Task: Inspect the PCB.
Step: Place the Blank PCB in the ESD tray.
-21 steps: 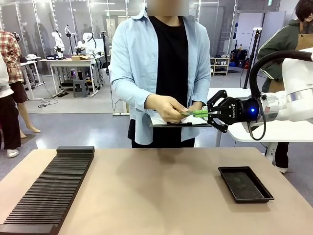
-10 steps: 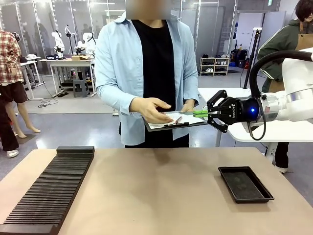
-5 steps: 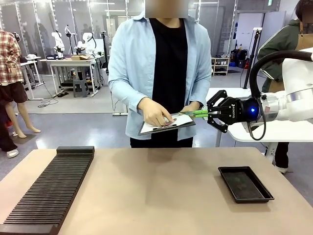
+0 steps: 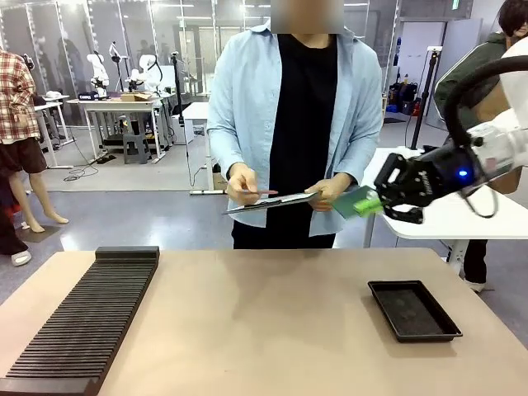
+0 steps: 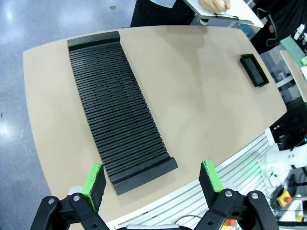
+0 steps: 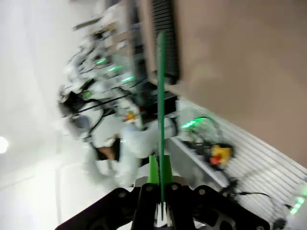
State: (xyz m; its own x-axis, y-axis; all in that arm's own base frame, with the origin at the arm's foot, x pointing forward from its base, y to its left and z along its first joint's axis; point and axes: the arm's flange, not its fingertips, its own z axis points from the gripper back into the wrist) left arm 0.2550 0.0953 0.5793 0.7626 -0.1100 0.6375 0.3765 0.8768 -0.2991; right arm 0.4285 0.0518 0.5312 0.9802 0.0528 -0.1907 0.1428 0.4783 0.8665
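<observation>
Right claw [image 4: 381, 201]: black, green-padded, clamped on the thin flat green rectangular PCB [image 4: 358, 202], held in the air above the far edge of the tan worktop [image 4: 272, 322], just beside the person's hand [image 4: 332, 191] at the claw's 9 o'clock. In the right wrist view the board [image 6: 160, 91] runs edge-on toward 12 o'clock from between the closed pads [image 6: 153, 168].

Left claw [image 5: 152, 179]: fingers wide apart, holding nothing, high over the worktop [image 5: 201, 96] above the long black ribbed rack [image 5: 115, 105].

Judgement on the step: the board is being carried toward the black tray after inspection. Best to keep the grip at one edge, keep carrying the board away from the person to the black tray, clear of the grey clipboard with white paper [image 4: 272, 200].

The shallow black rectangular tray [image 4: 412, 309] sits at the claw's 6 o'clock, well below it.

Hard to make out:
- Right wrist view is motion-blurred; background unreadable.
- How deep the pads bite on the board cannot be told.
- Whether the person's hand touches the board cannot be told.
- Board markings are too small to read.
</observation>
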